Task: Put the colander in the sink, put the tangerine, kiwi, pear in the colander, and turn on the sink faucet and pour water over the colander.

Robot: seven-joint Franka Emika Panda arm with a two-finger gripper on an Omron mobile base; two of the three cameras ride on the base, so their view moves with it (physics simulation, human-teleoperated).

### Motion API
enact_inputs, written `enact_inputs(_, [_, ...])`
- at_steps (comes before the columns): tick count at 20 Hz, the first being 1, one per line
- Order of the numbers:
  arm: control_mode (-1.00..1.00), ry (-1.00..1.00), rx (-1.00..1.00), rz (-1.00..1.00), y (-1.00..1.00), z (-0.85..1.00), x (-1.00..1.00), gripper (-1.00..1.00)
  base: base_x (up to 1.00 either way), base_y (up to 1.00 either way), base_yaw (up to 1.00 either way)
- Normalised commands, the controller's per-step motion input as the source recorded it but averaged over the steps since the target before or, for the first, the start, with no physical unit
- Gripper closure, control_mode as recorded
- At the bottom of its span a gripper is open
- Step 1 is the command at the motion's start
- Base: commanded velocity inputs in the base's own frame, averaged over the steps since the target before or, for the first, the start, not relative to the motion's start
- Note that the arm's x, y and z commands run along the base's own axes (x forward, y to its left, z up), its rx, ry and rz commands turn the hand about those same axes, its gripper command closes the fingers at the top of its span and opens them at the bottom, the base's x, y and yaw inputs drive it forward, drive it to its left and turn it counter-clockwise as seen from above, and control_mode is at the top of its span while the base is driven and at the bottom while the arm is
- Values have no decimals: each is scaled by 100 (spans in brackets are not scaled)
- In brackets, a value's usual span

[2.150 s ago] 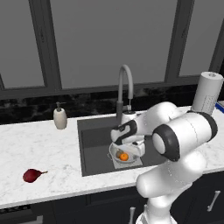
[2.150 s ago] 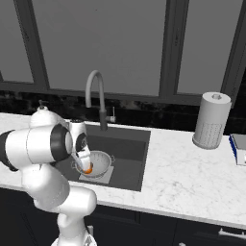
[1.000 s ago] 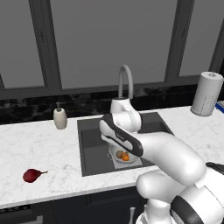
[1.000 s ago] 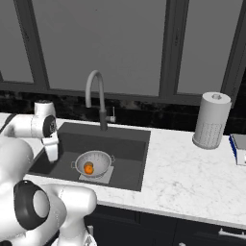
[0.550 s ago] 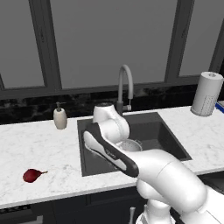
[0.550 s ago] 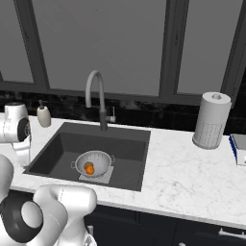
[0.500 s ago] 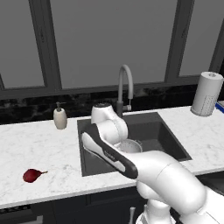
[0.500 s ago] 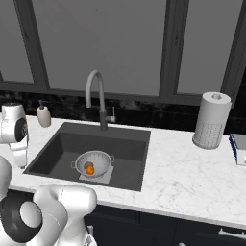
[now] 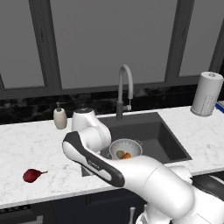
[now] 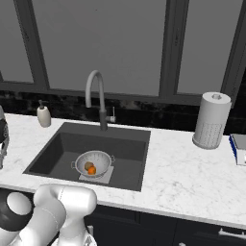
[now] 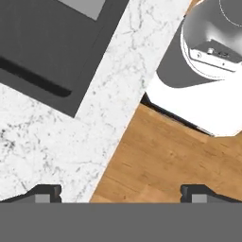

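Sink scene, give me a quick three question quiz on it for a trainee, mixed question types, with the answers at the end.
1. True or false: the pear already lies in the colander.
2. Which fruits lie in the colander? A) tangerine and kiwi  B) pear and kiwi  C) tangerine alone
3. Fill in: the colander sits on the pale panel at the bottom of the ____.

Key
1. False. The pear lies on the counter, left of the sink.
2. A.
3. sink.
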Motion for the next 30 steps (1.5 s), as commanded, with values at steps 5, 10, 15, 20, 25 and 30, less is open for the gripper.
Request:
enact_inputs(5, [-100, 0, 0, -23, 63, 0, 2, -100, 0, 0, 0])
enact_inputs(10, [-100, -2, 0, -18, 68, 0, 19, -100, 0, 0, 0])
enact_inputs(15, [-100, -2, 0, -5, 72, 0, 47, -100, 0, 0, 0])
enact_inputs(20, [-100, 0, 0, 0, 54, -5, 45, -100, 0, 0, 0])
enact_inputs(25, [-100, 0, 0, 0, 37, -42, 13, -100, 0, 0, 0])
enact_inputs(30, [-100, 0, 0, 0, 24, -56, 16, -100, 0, 0, 0])
